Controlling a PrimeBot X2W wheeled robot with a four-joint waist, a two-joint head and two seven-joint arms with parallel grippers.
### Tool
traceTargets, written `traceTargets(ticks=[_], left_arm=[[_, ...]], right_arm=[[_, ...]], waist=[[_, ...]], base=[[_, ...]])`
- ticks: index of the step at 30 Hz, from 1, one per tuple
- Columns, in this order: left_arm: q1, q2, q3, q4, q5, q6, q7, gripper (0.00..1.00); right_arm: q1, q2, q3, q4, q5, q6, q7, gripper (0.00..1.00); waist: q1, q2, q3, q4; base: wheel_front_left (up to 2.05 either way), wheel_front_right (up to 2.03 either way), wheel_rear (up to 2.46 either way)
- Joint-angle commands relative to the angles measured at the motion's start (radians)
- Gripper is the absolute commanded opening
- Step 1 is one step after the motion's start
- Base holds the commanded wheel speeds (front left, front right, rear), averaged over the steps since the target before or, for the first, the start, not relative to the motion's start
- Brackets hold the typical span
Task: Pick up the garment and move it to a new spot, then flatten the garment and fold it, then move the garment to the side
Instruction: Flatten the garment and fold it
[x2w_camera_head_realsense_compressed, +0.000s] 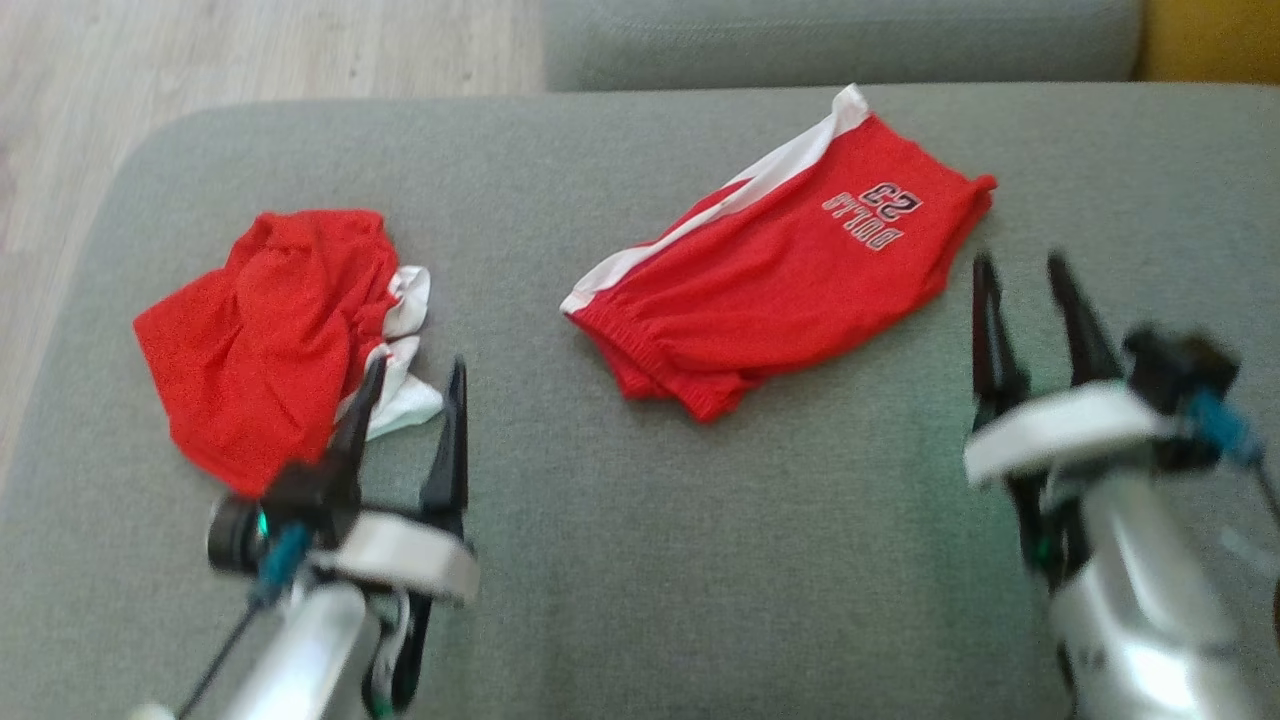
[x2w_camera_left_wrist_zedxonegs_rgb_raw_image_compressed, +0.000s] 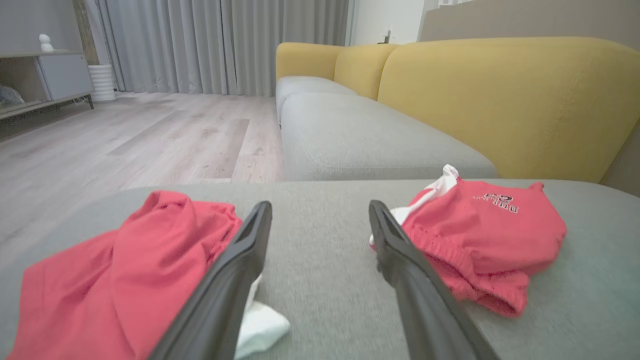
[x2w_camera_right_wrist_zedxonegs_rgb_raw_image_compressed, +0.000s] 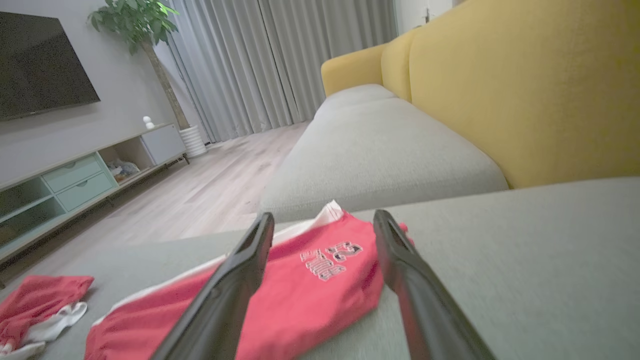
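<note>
Left gripper (x2w_camera_head_realsense_compressed: 418, 368) and right gripper (x2w_camera_head_realsense_compressed: 1022, 265) — both spread wide, empty.
The left hangs at the white edge of the crumpled red garment (x2w_camera_head_realsense_compressed: 270, 330); the right is just beside the folded red shorts (x2w_camera_head_realsense_compressed: 790, 270) — both garments lie apart on the grey sofa seat (x2w_camera_head_realsense_compressed: 640, 560).

On the seat cushion (x2w_camera_head_realsense_compressed: 640, 560), taken from its middle in the head view, the shorts (x2w_camera_head_realsense_compressed: 780, 290) lie at 1 o'clock and the crumpled garment (x2w_camera_head_realsense_compressed: 260, 330) at 9 o'clock, well apart. The left gripper (x2w_camera_head_realsense_compressed: 418, 368) sits at 4 o'clock from the crumpled garment, just beside its edge. The right gripper (x2w_camera_head_realsense_compressed: 1022, 265) is at 3 o'clock from the shorts, near their end. Behind the cushion, a second seat (x2w_camera_head_realsense_compressed: 830, 40) lies at 12 o'clock, the floor (x2w_camera_head_realsense_compressed: 250, 50) at 11 o'clock and the backrest (x2w_camera_head_realsense_compressed: 1210, 40) at 2 o'clock.
</note>
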Motion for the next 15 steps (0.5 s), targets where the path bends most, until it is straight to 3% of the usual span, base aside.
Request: traceTargets(ticks=[1, 8, 15], left_arm=[[0.015, 0.013, 0.057, -0.037, 0.015, 0.005, -0.005, 1.00], [0.113, -0.018, 0.109, -0.073, 0.042, -0.006, -0.005, 1.00], [0.071, -0.044, 0.122, -0.090, 0.086, -0.043, -0.005, 1.00]], right_arm=[[0.032, 0.021, 0.016, -0.074, -0.012, -0.001, -0.010, 1.00], [0.192, 0.046, -0.003, -0.197, -0.030, -0.001, 0.012, 1.00], [0.115, 0.048, -0.069, -0.256, -0.096, -0.001, 0.121, 1.00]], waist=[[0.0003, -0.0001, -0.021, -0.016], [0.0003, -0.0001, -0.018, -0.014], [0.0003, -0.0001, 0.067, 0.031]], base=[[0.00, 0.00, 0.00], [0.00, 0.00, 0.00], [0.00, 0.00, 0.00]])
